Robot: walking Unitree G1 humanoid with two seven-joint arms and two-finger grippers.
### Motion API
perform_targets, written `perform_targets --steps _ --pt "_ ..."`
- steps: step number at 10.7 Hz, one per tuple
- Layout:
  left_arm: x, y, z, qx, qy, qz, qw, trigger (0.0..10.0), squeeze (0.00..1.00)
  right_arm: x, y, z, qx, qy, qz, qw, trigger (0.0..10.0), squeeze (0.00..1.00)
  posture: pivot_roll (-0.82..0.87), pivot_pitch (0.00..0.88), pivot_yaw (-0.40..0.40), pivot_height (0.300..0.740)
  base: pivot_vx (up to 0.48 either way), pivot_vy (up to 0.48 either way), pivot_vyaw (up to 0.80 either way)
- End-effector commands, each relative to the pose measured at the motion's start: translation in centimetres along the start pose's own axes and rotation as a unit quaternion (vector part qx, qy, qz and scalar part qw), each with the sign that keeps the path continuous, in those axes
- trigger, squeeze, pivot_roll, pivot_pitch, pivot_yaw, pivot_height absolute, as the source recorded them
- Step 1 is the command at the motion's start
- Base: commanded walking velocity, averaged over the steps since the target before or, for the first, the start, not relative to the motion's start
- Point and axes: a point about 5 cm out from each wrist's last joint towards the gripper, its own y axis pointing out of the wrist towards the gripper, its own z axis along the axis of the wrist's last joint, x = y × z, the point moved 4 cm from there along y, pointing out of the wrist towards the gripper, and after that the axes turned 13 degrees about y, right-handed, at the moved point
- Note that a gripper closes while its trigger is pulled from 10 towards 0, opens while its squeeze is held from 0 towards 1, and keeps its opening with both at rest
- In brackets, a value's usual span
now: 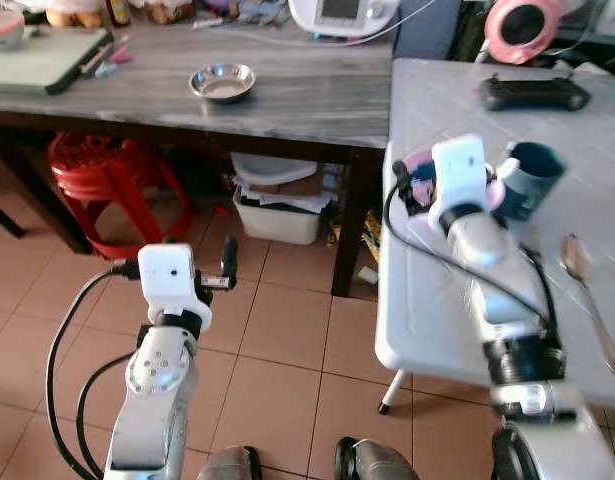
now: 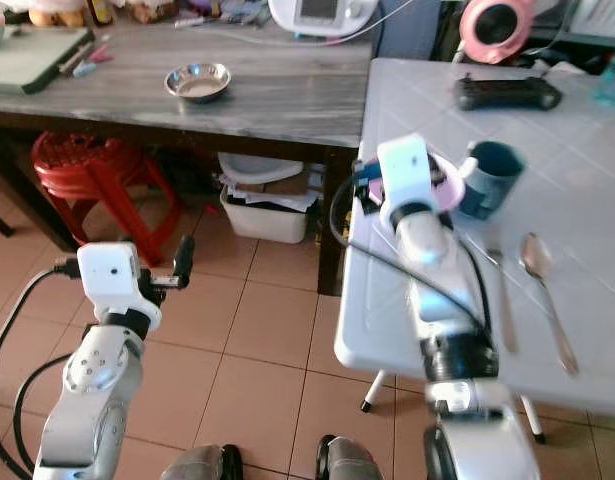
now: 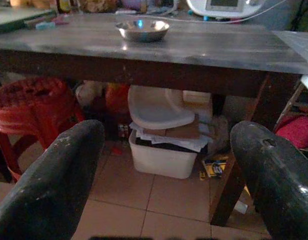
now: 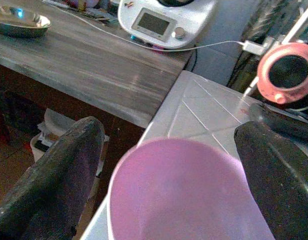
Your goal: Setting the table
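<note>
Right gripper [image 4: 169,165]: over the white table's near-left part, close to its left edge; two black fingers [image 4: 53,175] spread wide, either side of the pink bowl's rim, gap seen only on the left side.
Pink bowl [image 4: 181,192]: round, smooth matte plastic; sits on the white table beside the left edge, between the open fingers; contact with them cannot be told.
White table [image 1: 437,290]: pale top with a scored diamond pattern, rounded near-left corner, thin metal leg under it.
Blue mug [image 1: 532,178]: dark glazed cylinder, upright, just beside the bowl, further in from the left edge.
Metal spoon [image 1: 587,295]: shiny, bowl end toward the far side, lies toward the right edge, well apart from the mug.
Black remote-like device [image 1: 534,94]: flat, near the far edge.
Left gripper [image 3: 166,165]: held low over the tiled floor, facing the wooden table's underside; fingers parted wide, holding nothing.
Wooden table [image 1: 287,100]: grey streaked grain top, dark frame; right end butts the white table's left edge.
Steel bowl [image 1: 222,82]: shallow, reflective, mid-top, well back from the near edge.
Under the wooden table: red plastic stool [image 1: 107,175] at left, white bin [image 1: 277,215] with a loose lid at right.
Floor [image 1: 277,340]: terracotta tiles, open stretch between the left arm and the white table's leg.
</note>
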Motion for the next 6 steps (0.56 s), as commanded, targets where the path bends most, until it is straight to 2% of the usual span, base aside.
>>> perform_targets --steps 1,2,4,6 --pt "-0.15 -0.23 0.12 -0.002 -0.001 0.005 1.0 10.0 0.0 -0.24 0.28 -0.11 -0.014 -0.007 0.019 1.0 10.0 0.24 0.01 0.164 0.021 0.74 0.0 0.0 0.0" --pt "-0.03 -0.23 0.1 -0.003 -0.002 0.004 1.0 10.0 0.0 -0.35 0.47 -0.04 -0.02 -0.02 0.036 0.999 10.0 0.04 0.01 0.166 0.02 0.74 0.0 0.0 0.0" --pt "0.1 -0.2 -0.05 -0.007 -0.005 -0.001 1.0 10.0 0.0 -0.23 0.36 -0.3 -0.047 -0.021 0.056 0.997 10.0 0.0 0.01 0.172 0.017 0.74 0.0 0.0 0.0" --pt "0.41 -0.24 -0.21 -0.011 -0.014 -0.012 1.0 10.0 0.0 -0.2 -0.29 -0.36 -0.06 -0.031 0.066 0.996 10.0 0.0 0.0 0.175 0.013 0.74 0.0 0.0 0.0"
